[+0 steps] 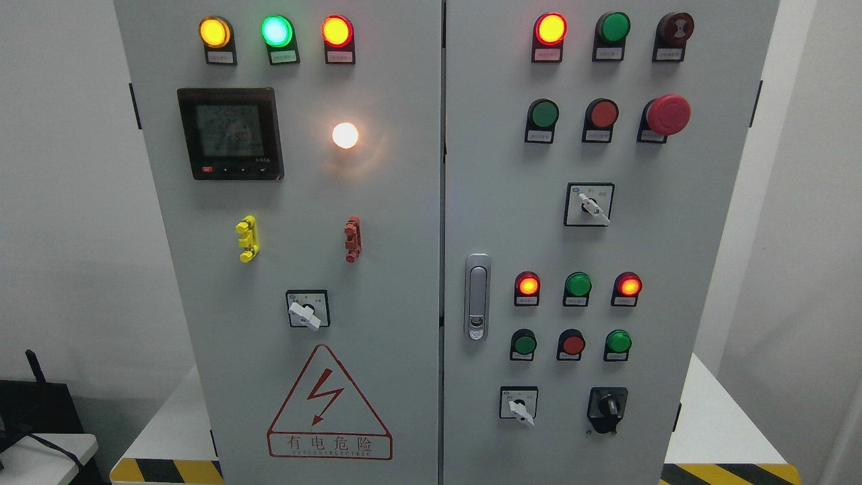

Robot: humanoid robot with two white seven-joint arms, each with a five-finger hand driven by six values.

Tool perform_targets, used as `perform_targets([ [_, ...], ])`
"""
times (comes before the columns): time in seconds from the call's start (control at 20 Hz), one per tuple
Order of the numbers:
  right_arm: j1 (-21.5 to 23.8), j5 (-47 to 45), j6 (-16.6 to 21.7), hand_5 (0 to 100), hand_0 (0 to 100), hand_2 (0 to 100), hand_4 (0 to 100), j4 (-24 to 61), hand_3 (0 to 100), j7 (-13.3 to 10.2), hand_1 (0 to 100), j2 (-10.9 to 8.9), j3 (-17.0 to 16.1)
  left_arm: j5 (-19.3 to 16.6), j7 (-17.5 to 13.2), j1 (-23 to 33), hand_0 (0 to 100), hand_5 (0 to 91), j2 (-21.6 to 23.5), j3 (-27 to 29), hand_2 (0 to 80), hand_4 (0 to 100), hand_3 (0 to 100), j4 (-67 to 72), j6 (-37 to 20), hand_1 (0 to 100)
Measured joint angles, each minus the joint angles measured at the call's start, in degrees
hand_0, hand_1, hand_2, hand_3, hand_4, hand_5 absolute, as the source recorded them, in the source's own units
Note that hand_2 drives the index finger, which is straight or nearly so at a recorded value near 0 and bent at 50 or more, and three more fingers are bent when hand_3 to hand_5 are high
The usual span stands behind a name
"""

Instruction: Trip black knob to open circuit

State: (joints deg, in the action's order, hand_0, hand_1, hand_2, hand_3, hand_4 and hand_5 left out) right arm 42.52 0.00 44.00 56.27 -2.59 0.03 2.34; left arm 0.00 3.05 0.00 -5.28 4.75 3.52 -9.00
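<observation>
The black knob [608, 407] sits at the lower right of the grey control cabinet's right door [673, 229], on a black base, its handle pointing about straight up. A white-handled selector switch [519, 406] is just left of it. Neither of my hands shows in the head view.
Lit and unlit indicator lamps fill both doors. A red mushroom emergency button [667, 114] juts out at the upper right. A metal door handle [477, 296] sits at the centre seam. Two more white selector switches [308, 310] [590, 205], a digital meter [230, 133] and a red warning triangle [329, 406] also show.
</observation>
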Motion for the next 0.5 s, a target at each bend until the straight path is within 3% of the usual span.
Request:
perform_targets([
  [0.5,0.2,0.0,1.0,94,31,35,87,12.1,79,-0.1,62,-0.02,-4.4,0.0,0.0,0.0,12,0.0,0.0,0.0,0.0,0,0,0.0,0.0,39],
])
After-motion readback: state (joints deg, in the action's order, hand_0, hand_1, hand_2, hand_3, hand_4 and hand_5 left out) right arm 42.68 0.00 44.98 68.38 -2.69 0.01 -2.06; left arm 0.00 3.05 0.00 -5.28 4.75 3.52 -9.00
